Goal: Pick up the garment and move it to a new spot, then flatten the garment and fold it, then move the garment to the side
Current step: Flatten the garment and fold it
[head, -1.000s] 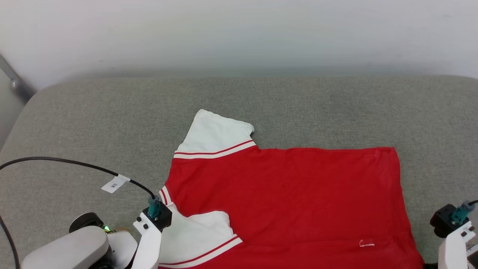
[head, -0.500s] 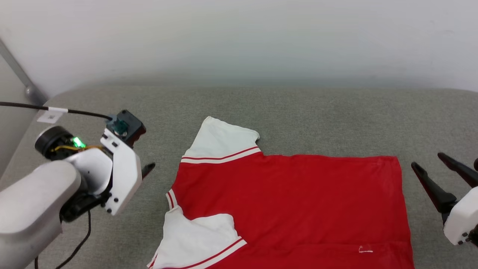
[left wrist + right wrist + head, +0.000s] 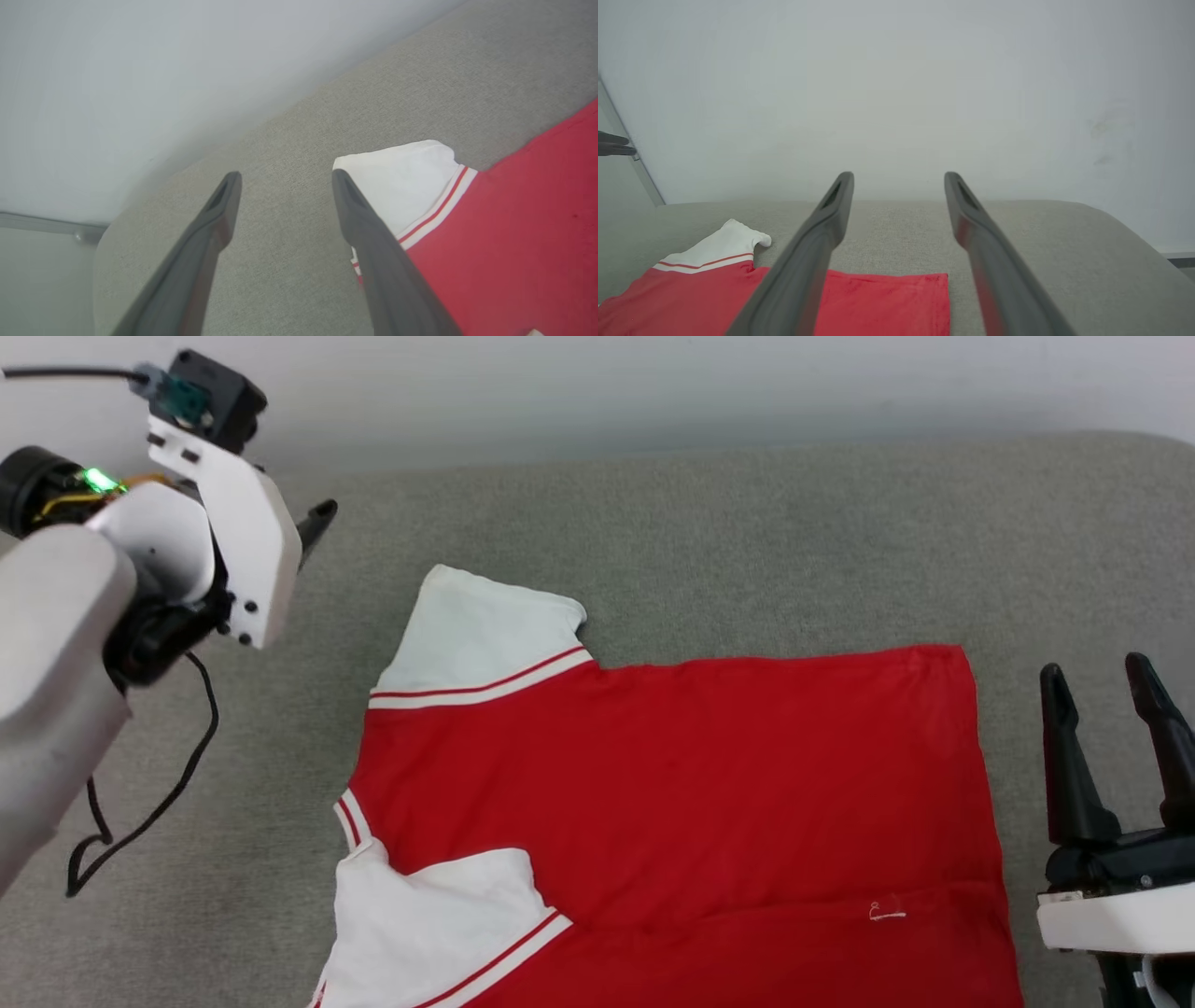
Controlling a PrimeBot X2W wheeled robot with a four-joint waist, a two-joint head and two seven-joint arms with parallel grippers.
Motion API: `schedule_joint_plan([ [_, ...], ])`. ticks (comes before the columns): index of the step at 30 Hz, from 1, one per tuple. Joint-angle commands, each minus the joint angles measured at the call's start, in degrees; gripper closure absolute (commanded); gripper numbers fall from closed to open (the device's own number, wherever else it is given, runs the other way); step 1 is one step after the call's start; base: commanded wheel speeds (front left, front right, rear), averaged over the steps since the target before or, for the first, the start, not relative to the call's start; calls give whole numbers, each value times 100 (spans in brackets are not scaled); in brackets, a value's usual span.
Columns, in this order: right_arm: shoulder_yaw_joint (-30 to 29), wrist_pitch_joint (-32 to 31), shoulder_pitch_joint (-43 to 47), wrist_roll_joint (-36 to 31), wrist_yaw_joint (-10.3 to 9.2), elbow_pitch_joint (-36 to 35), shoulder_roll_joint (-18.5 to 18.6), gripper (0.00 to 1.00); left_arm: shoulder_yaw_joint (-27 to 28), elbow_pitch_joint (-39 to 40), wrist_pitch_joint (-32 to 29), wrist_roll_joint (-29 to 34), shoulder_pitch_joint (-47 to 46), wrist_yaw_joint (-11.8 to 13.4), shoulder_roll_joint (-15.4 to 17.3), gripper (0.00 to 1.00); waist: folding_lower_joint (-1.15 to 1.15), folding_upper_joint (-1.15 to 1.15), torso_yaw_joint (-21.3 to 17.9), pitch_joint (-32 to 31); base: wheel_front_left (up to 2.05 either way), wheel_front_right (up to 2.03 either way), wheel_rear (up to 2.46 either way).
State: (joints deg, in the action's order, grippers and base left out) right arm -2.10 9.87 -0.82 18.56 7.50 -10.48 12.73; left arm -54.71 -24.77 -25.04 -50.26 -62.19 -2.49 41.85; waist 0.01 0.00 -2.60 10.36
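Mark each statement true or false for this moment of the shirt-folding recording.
1. The garment lies spread out on the gray surface. True.
2. The left gripper is clamped on a white sleeve. False: its jaws stand apart with nothing between them.
3. The right gripper is open, off the garment's right edge. True.
4. The sleeves are solid red. False: they are white, with striped trim at the seams.
5. A black cable lies across the garment. False: it runs left of the garment, not on it.

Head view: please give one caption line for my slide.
Red T-shirt spread on a grey surface; left hand and right hand open, not touching it.
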Motion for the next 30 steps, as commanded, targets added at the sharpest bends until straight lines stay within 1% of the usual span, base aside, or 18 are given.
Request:
schedule_joint_plan([
  [1, 1, 59, 23, -81, -2, -120, -83, 0, 61, -102, -120, -102, -159, -8, -64, 0, -1, 0, -263, 430, 0, 0, 0],
  [3, 86, 91, -5, -154, -2, -245, -200, 0, 88, -271, -441, -242, -396, -80, -109, 0, -1, 0, -376, 665, 0, 0, 0],
  [7, 256, 151, -200, -324, -2, -423, -200, 0, -12, -496, -1351, -434, -858, -262, -112, 0, -1, 0, -596, 1082, 0, 0, 0],
  [12, 468, 246, -418, -472, -3, -413, -100, 0, -99, -547, -2405, -714, -1343, -347, -93, 0, -1, 0, -825, 1548, 0, 0, 0],
  [16, 607, 340, -575, -451, -2, -271, -88, 0, -268, -553, -3101, -717, -1641, -391, -87, 0, -1, 0, -943, 1857, 0, 0, 0],
  [20, 712, 431, -746, -410, -3, -96, -85, 0, -518, -600, -3518, -581, -1761, -408, -50, 0, -1, 0, -1030, 2048, 0, 0, 0],
  [25, 787, 490, -879, -384, -3, 108, -48, 0, -759, -646, -3717, -551, -1503, -441, -28, 0, -1, 0, -1095, 2149, 0, 0, 0],
  [26, 804, 501, -874, -386, -2, 149, -34, 0, -815, -635, -3722, -559, -1433, -446, -37, 52, -1, 0, -1099, 2159, 0, 0, 0],
  [27, 813, 507, -883, -379, -2, 190, -23, 0, -820, -644, -3713, -609, -1378, -446, -44, 94, -1, 0, -1100, 2161, 0, 0, 0],
  [28, 807, 516, -899, -366, -3, 218, -5, 0, -835, -643, -3750, -645, -1324, -452, -48, 100, -1, 0, -1095, 2153, 0, 0, 0],
  [30, 764, 523, -920, -344, -3, 278, 19, 0, -856, -622, -3690, -643, -1298, -456, -22, 100, -1, 0, -1077, 2101, 0, 0, 0],
])
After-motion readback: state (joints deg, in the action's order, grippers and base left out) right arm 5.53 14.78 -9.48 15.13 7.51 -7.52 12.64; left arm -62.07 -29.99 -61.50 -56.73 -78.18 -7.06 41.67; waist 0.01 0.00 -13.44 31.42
